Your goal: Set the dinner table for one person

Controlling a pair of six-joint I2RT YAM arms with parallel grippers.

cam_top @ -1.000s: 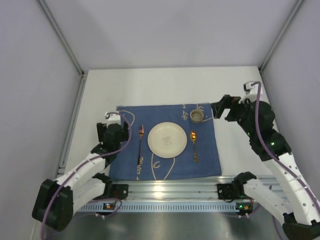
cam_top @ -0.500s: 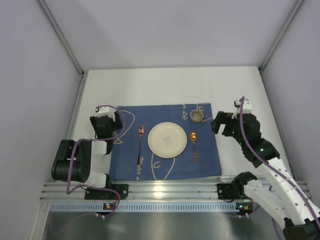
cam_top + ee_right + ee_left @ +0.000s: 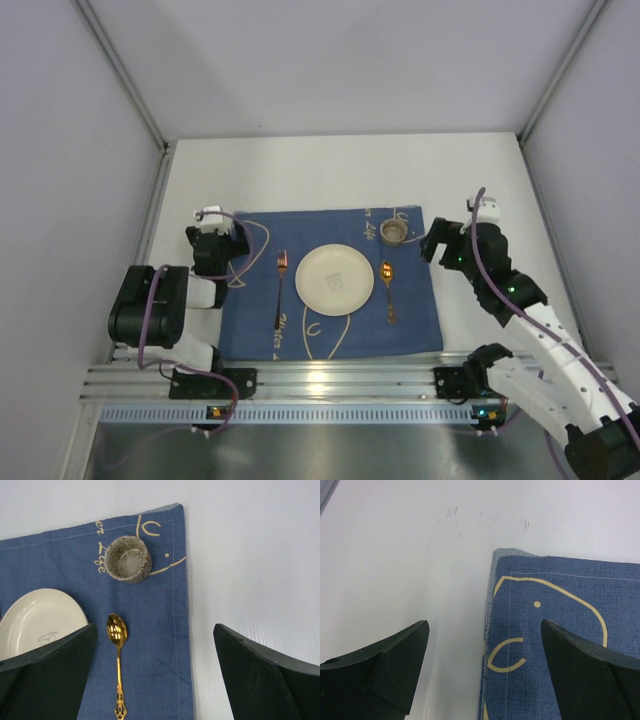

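Observation:
On the white dinner table [image 3: 330, 170] lies a navy cloth [image 3: 330, 320]. It carries a cream plate [image 3: 334, 278], a gold fork [image 3: 280, 290] left of the plate, a gold spoon [image 3: 388, 290] right of it, and a small speckled cup [image 3: 395, 232] at the far right corner. My left gripper [image 3: 218, 240] hovers open over the cloth's far left corner [image 3: 495, 555], with nothing between its fingers [image 3: 395, 660]. Beside the cloth's right edge my right gripper [image 3: 432, 247] is open and empty. Its view shows the cup [image 3: 129, 559], the spoon [image 3: 117, 655] and the plate [image 3: 35, 620].
Grey walls with metal corner posts close in the table on three sides. An aluminium rail [image 3: 330, 385] with both arm bases runs along the near edge. Faint pencil-like scratches [image 3: 455, 515] mark the tabletop beyond the cloth's corner.
The left arm has folded back toward its base and its gripper has shifted farther away. The right gripper has come down beside the cloth's right edge. Both stay open.

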